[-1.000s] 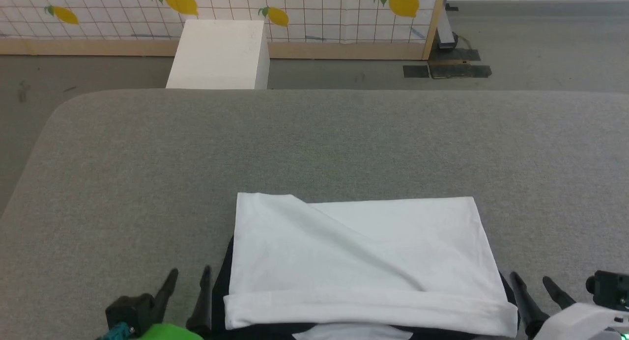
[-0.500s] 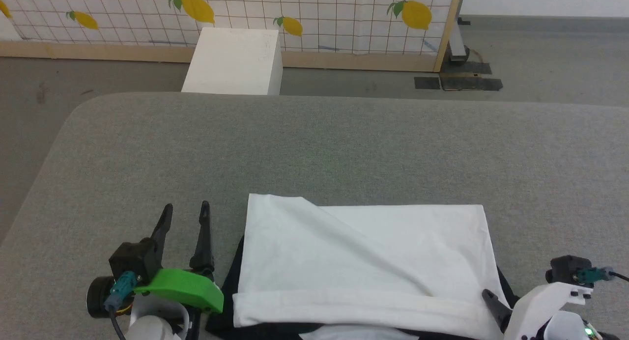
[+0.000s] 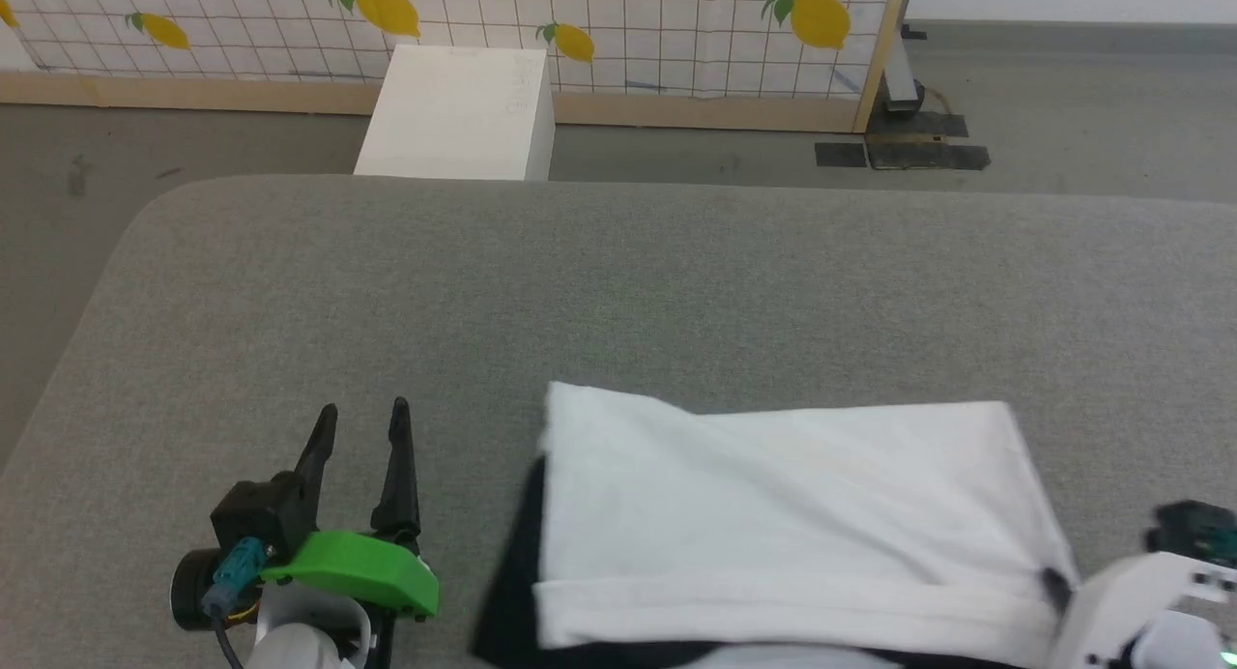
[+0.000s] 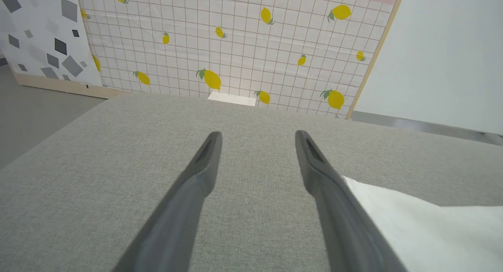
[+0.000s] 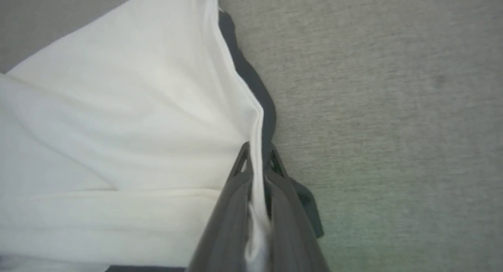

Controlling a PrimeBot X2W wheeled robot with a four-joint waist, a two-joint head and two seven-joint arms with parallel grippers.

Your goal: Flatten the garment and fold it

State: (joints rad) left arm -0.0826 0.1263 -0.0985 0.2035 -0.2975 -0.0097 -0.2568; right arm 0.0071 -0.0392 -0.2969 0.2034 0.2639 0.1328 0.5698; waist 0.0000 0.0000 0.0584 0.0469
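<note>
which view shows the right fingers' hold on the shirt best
The right wrist view: the right gripper has its fingers shut on the shirt, white edge bunched between them. The head view gives the whole shirt but just a dark fingertip at its right edge. The left wrist view catches a white corner of the shirt.

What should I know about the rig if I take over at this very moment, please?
Left gripper: open, empty, over the grey surface left of the garment.
Right gripper: shut on the garment's right edge.
Garment: at the surface's near edge, folded into a white rectangle, black fabric showing at its left and near sides.
Done: flattening and first folds, apparently.
Left: probably one more fold across, then release.
</note>
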